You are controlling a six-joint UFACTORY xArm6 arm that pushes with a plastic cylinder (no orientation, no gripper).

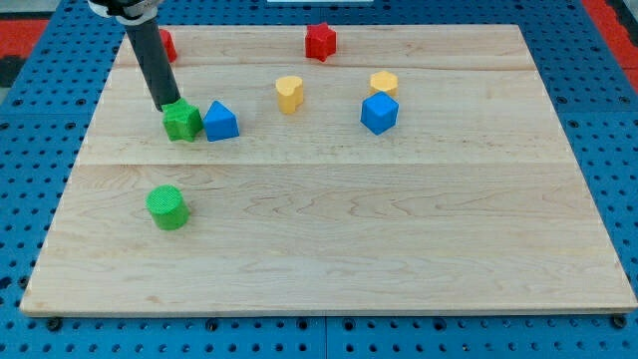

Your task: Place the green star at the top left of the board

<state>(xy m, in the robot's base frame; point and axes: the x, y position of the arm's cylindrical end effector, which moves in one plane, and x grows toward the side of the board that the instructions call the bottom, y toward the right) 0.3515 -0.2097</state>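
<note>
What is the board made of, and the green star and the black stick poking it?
The board looks like pale wood: grain lines and plank seams show, with a smooth, slightly shiny finish. The green star looks like matte plastic, possibly printed, as its surface seems finely ridged. The rod ending at my tip, touching the star's top edge, is dark and smooth, maybe plastic or rubber; I can't tell.

A straight, smooth dark grey rod narrows to my tip (167, 105), with a black-and-white collar above.
</note>
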